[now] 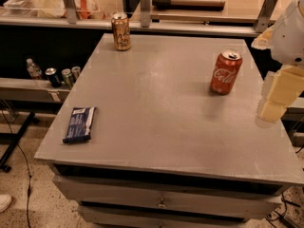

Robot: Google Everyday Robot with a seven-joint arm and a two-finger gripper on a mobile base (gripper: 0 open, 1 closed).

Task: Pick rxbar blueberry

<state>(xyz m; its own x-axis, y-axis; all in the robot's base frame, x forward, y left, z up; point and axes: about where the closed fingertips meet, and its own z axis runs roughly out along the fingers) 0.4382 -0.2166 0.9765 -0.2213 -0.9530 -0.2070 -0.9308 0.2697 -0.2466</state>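
Observation:
The rxbar blueberry (79,124) is a flat dark navy-blue bar with white print. It lies flat near the front left corner of the grey table (156,108). My gripper (275,101) hangs at the right edge of the view, over the table's right side, far from the bar and to the right of the red cola can (226,72).
A gold can (121,31) stands at the table's back left. The red cola can stands at the right. A low shelf at the left holds a bottle (33,69) and several cans (62,76). Drawers sit under the tabletop. Cables lie on the floor at the left.

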